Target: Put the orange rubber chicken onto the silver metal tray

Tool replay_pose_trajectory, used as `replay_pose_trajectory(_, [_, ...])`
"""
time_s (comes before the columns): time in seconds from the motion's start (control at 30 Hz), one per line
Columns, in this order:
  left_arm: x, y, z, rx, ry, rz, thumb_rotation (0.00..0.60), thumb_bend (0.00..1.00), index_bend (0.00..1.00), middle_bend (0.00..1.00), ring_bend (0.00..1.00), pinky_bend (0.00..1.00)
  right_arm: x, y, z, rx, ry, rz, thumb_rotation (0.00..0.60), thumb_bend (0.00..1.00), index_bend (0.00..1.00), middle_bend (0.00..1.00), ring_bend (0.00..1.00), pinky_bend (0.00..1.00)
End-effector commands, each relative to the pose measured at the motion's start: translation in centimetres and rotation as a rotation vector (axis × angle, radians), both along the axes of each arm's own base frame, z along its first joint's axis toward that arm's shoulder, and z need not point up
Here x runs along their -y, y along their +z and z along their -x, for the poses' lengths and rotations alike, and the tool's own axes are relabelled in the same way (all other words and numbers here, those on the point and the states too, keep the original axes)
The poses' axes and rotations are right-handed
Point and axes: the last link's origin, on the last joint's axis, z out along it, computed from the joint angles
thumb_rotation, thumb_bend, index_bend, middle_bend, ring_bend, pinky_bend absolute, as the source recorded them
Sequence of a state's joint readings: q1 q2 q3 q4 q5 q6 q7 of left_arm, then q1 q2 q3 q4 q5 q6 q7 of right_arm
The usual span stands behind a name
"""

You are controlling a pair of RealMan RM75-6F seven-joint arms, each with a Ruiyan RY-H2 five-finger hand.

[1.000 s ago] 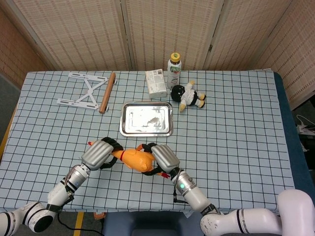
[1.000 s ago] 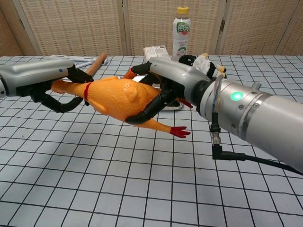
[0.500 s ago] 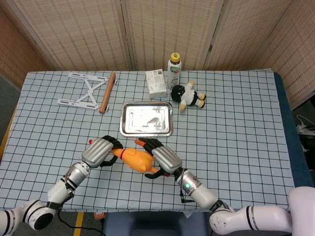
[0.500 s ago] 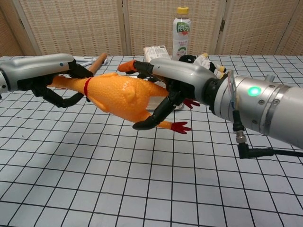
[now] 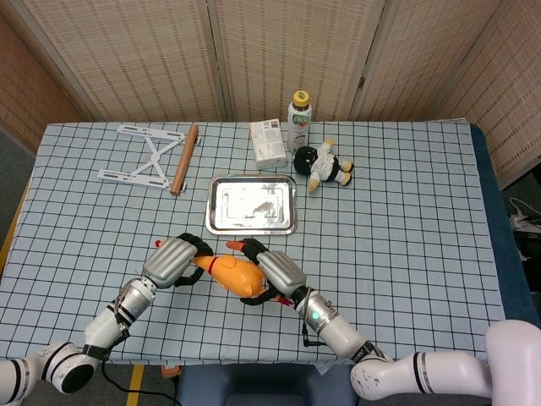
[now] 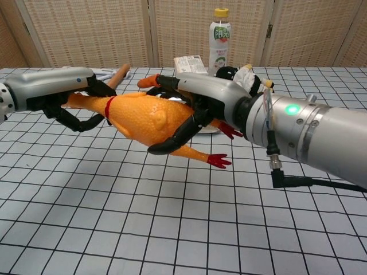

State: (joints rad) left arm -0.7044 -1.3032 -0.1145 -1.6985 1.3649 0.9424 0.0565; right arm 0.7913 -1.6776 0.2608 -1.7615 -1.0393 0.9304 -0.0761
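The orange rubber chicken (image 5: pixel 235 275) (image 6: pixel 143 117) hangs above the table, near the front edge, held between both hands. My left hand (image 5: pixel 173 262) (image 6: pixel 51 91) grips its neck, just beyond the red band. My right hand (image 5: pixel 277 269) (image 6: pixel 212 97) wraps its dark fingers around the body, and the red feet stick out below it. The silver metal tray (image 5: pixel 252 204) lies flat behind the chicken with nothing on it. In the chest view my right hand hides most of the tray.
Behind the tray stand a white carton (image 5: pixel 268 142) and a yellow-capped bottle (image 5: pixel 300 121), with a plush toy (image 5: pixel 325 166) to their right. A wooden rolling pin (image 5: pixel 184 159) and a white folding stand (image 5: pixel 144 161) lie at the back left.
My right hand's fingers have curled closer around the chicken's body than half a second ago. The chicken has tilted slightly but stays in about the same place.
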Motion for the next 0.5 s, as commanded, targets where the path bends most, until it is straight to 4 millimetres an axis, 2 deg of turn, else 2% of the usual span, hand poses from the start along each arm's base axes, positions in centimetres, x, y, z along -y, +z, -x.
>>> replay_pose_trajectory(0.03, [0.05,-0.07,0.02,-0.002,0.0,0.003,0.6,0.85,0.78,0.44,0.31,0.28,0.35,-0.35,-0.47,0.057,-0.043,0.074,0.6,0.31,0.87,0.6,0.71,0.98])
replay_pose_trajectory(0.1, [0.1,-0.12,0.06,-0.003,0.001,0.006,0.6,0.85,0.78,0.44,0.31,0.28,0.32,-0.48,-0.3,0.056,-0.046,0.072,0.6,0.36,1.0,0.66,0.78,1.0])
replay_pose_trajectory(0.3, [0.09,-0.13,0.03,-0.002,0.003,0.009,0.6,0.85,0.78,0.44,0.31,0.28,0.5,-0.28,0.1,0.031,-0.038,0.063,0.6,0.5,1.0,0.69,0.89,1.0])
replay_pose_trajectory(0.5, [0.2,-0.16,-0.11,-0.005,-0.004,0.009,0.6,0.85,0.78,0.44,0.31,0.28,0.29,-0.08,-0.17,0.039,-0.035,0.066,0.6,0.52,1.0,0.71,0.92,1.0])
